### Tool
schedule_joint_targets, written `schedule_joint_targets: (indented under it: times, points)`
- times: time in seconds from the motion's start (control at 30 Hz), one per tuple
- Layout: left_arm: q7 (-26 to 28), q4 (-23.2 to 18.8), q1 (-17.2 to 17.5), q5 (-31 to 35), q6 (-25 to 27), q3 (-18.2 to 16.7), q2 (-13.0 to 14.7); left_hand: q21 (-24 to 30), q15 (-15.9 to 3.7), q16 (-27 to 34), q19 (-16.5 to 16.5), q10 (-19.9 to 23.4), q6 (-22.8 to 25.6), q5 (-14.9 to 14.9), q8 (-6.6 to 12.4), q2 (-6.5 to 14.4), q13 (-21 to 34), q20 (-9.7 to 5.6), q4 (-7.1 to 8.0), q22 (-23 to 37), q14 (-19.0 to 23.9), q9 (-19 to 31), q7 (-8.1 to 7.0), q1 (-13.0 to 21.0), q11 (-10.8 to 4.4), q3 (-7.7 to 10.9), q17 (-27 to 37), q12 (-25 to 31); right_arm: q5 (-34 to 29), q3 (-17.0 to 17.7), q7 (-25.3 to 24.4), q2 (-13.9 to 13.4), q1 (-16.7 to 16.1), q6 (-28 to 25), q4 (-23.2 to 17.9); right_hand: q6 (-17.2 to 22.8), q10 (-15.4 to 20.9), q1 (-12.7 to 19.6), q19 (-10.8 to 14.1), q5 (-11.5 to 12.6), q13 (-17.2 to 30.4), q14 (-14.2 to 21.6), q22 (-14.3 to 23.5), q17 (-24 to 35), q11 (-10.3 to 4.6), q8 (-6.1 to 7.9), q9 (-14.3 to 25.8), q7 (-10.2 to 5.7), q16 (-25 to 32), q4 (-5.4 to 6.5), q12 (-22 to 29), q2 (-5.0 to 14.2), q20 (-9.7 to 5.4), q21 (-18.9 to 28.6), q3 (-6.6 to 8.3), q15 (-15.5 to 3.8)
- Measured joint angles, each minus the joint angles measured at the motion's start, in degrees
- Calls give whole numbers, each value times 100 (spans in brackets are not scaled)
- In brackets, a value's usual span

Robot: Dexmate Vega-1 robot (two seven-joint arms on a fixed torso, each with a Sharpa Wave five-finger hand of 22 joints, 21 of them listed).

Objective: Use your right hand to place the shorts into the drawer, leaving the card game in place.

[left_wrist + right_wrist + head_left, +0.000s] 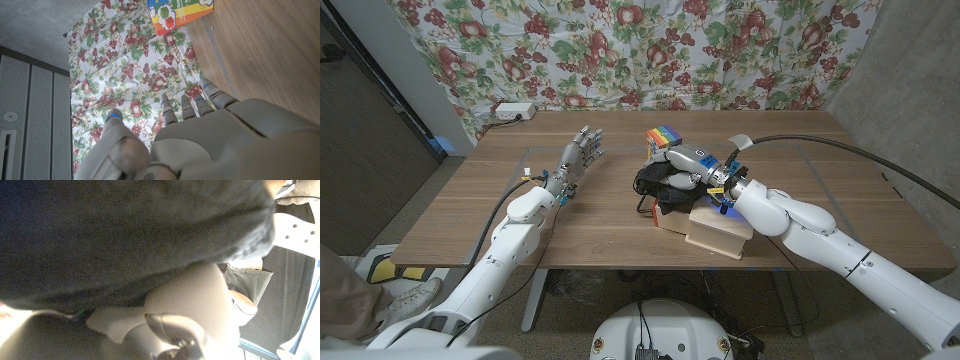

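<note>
The black shorts [658, 186] are bunched at the far-left end of the small light-wood drawer [720, 230], near the table's middle. My right hand [692, 164] lies over the top of the shorts with its fingers curled into the cloth. In the right wrist view the dark shorts [130, 235] press against my fingers [192, 300]. The rainbow-coloured card game [661, 138] stands on the table just behind the shorts, and the card game [180, 12] also appears past my left hand [210, 142]. My left hand [578, 160] holds nothing, fingers spread, left of the shorts.
The wooden table [820, 170] has bare room on its right and front left. A white power strip [510, 112] lies at its back-left corner. A floral curtain [720, 50] hangs behind. A person [250, 287] stands at the edge of the right wrist view.
</note>
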Motion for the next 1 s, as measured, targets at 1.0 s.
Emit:
schedule_joint_targets:
  times: [1.0]
  points:
    - [-23,45,47,-55,-62,-54,11,0,0,0,0,0,0,0,0,0,0,0,0,0,0,0,0,0,0,0,0,0,113,-207,209,136,165,-121,181,-336,-287,-1,-213,-66,-303,-84,13,-184,43,-316,-109,-87,-290,-11,-312,2,17,-145,48,-208]
